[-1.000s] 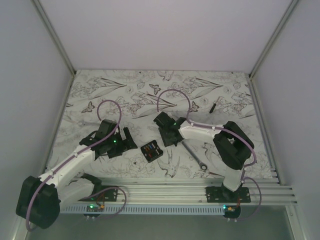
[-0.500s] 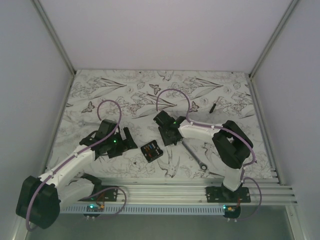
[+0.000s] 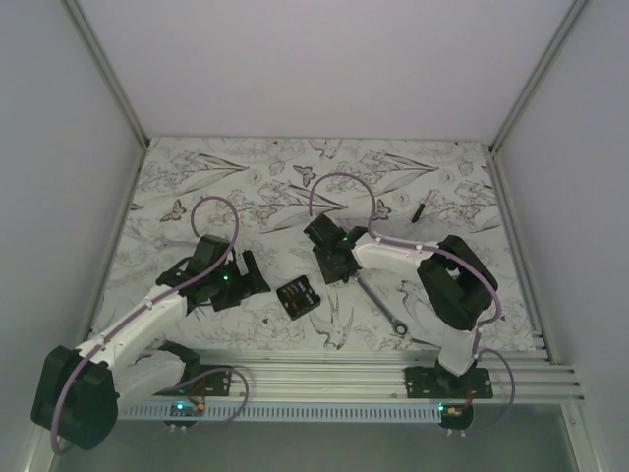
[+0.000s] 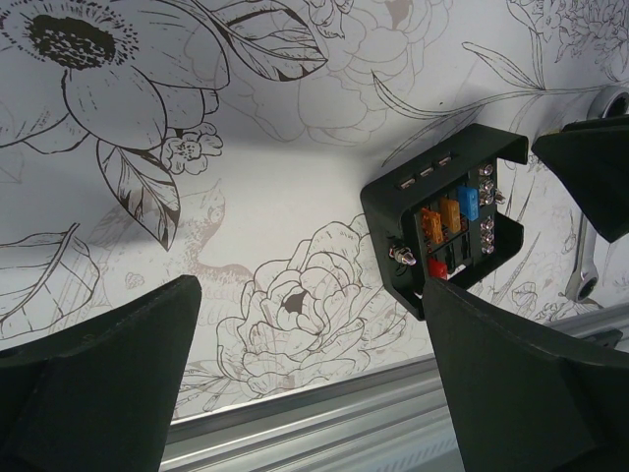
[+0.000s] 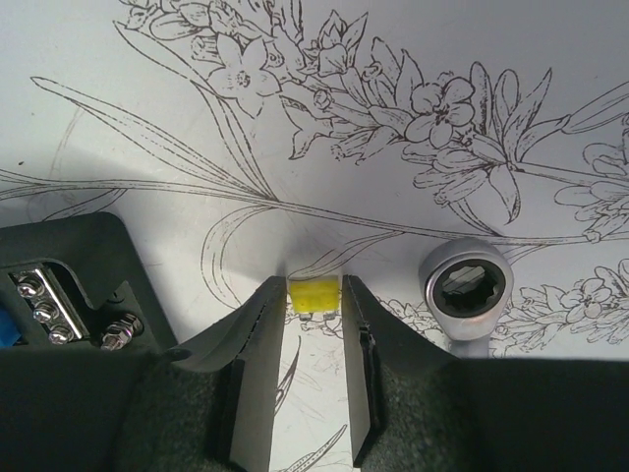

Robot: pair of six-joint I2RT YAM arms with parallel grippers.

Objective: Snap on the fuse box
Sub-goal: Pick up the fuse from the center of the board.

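Fuse box (image 3: 298, 295) is lying face-up, skewed cornerwise, left of my right pincer (image 5: 313, 287) pinching a yellow fuse (image 5: 314, 296); left pincer (image 4: 313, 379) is gaping empty.

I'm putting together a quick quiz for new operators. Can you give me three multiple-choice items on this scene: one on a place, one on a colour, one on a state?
1. Where does the fuse box lie?
A by the far wall
B between the left gripper and the right gripper
C inside the right gripper

2. What colour is the small piece between the right gripper's fingers?
A blue
B red
C yellow

3. How is the left gripper?
A open, holding nothing
B shut on the fuse box
C shut on nothing

Answers:
1. B: the overhead view shows it between them.
2. C: the right wrist view shows yellow.
3. A: its fingers stand wide apart.
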